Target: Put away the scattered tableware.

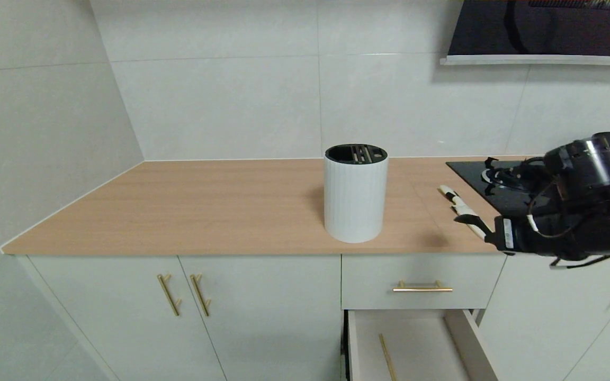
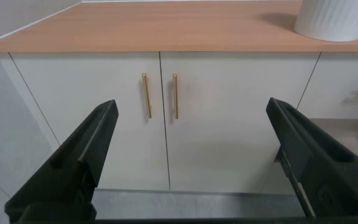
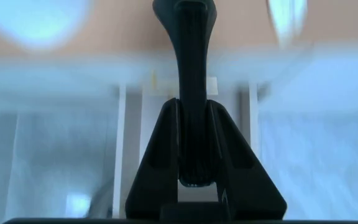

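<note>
A white ribbed holder (image 1: 355, 198) with a black slotted top stands upright on the wooden counter (image 1: 204, 206); its base also appears in the left wrist view as the holder (image 2: 334, 18). A white utensil with a black band (image 1: 456, 201) lies on the counter to the holder's right. My right gripper (image 1: 493, 235) hovers at the counter's front edge near that utensil, shut on a black utensil handle (image 3: 191, 50) that sticks out past the fingers. My left gripper (image 2: 191, 162) is open wide, low in front of the cabinet doors (image 2: 160, 118), holding nothing.
A black cooktop (image 1: 490, 185) sits at the counter's right end, and a range hood (image 1: 543, 32) hangs above it. Below the counter a drawer (image 1: 416, 344) stands pulled open with a thin gold stick (image 1: 387, 357) inside. Tiled walls close off the back and left.
</note>
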You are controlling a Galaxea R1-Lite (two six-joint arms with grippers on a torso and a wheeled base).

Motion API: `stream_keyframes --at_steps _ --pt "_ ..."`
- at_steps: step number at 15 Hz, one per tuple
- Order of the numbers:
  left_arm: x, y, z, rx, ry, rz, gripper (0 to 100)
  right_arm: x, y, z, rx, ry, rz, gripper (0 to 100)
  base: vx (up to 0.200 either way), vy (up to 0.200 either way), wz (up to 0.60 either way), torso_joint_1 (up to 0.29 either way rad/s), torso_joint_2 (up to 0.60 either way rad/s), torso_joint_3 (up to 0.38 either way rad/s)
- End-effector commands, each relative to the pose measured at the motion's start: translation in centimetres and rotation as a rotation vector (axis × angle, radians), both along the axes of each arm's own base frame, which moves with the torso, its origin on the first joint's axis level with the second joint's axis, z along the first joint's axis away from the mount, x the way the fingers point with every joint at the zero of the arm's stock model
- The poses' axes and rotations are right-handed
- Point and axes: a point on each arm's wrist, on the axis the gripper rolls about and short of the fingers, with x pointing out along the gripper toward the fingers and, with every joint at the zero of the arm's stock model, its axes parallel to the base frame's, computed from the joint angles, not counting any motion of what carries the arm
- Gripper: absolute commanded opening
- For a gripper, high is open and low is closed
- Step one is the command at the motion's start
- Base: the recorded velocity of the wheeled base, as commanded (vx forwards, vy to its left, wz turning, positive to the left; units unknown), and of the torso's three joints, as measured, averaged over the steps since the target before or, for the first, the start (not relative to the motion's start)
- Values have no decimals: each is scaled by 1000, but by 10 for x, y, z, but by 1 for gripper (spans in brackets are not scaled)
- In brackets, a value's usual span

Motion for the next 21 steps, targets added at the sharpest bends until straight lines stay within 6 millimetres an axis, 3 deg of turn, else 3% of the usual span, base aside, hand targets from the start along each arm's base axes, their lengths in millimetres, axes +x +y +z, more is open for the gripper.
stream_keyframes --at_steps 1,3,9,14,21 --pt "0 0 0 0 1 1 100 -50 -3 -5 8 26 42 0 0 0 0 0 0 0" --pt "0 0 0 0 1 1 100 -52 -1 -20 -1 55 52 0 0 0 0 0 0 0" --pt "0 0 0 0 0 1 100 -43 2 -35 -14 82 55 0 0 0 0 0 0 0" --pt "0 0 0 0 1 1 100 -43 2 -36 -14 85 57 0 0 0 0 -11 25 15" --pt "0 0 0 0 1 1 100 -43 2 -36 -16 85 55 0 0 0 0 -191 447 253"
